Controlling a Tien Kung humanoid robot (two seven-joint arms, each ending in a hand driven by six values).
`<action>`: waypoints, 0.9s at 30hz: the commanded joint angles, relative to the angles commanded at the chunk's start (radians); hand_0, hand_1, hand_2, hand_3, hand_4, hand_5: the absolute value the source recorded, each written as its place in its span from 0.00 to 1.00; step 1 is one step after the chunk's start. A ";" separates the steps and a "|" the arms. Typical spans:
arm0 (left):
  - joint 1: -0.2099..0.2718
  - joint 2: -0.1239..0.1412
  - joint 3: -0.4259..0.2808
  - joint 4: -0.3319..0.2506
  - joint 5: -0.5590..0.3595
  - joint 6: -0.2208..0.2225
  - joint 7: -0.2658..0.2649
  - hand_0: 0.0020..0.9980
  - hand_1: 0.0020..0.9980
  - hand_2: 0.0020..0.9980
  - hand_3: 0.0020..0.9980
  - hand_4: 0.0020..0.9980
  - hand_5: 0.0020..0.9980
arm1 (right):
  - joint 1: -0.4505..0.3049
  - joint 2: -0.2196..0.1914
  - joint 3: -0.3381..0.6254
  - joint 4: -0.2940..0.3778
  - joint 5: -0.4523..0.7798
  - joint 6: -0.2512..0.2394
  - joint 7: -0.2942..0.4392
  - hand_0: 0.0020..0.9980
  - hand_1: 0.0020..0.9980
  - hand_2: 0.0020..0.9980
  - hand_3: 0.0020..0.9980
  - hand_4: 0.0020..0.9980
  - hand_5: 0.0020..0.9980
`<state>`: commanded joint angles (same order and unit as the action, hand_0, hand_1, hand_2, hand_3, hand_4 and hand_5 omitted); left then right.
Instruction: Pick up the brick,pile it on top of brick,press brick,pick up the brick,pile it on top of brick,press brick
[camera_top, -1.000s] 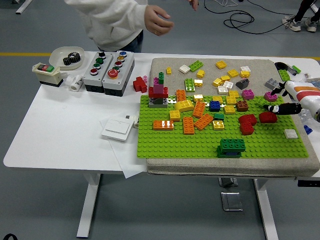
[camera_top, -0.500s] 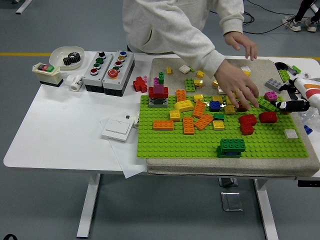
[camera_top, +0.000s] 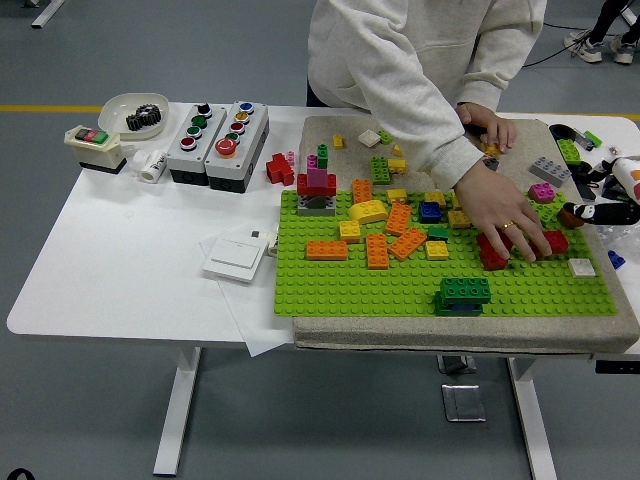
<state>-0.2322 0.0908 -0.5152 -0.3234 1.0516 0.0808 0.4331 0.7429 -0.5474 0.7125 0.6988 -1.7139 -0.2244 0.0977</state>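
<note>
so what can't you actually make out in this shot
- Red bricks on the green baseplate, head view: the person's hand covers most of them, so their stacking is unclear.
- Right hand: cut off by the picture's right edge; finger state unclear.
- Left hand: not in view.
- Person's other hand: its fingers hide what it touches.

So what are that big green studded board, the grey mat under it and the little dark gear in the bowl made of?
The green baseplate looks like hard moulded plastic: uniform colour, regular studs, slight sheen. The grey mat seems to be felt or foam: matte, with a thick soft edge. The gear in the white bowl appears to be dark metal, possibly black plastic; it is too small to tell.
</note>
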 joint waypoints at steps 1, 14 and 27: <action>0.000 0.000 0.001 0.000 -0.001 0.000 0.000 0.65 0.71 0.72 0.59 0.66 0.66 | -0.001 0.000 0.001 -0.006 -0.001 0.003 -0.001 0.71 0.65 0.70 0.65 0.86 0.51; -0.002 0.001 -0.002 -0.001 0.004 -0.003 0.002 0.65 0.71 0.72 0.58 0.66 0.66 | -0.006 0.002 0.016 -0.041 -0.029 0.031 -0.009 0.72 0.67 0.71 0.66 0.85 0.51; -0.006 0.001 -0.007 -0.002 0.014 -0.008 0.005 0.65 0.71 0.72 0.58 0.66 0.66 | -0.016 -0.010 0.013 -0.019 -0.050 0.069 0.004 0.73 0.68 0.72 0.66 0.85 0.53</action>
<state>-0.2380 0.0917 -0.5223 -0.3252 1.0654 0.0729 0.4382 0.7272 -0.5575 0.7253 0.6796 -1.7639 -0.1550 0.1018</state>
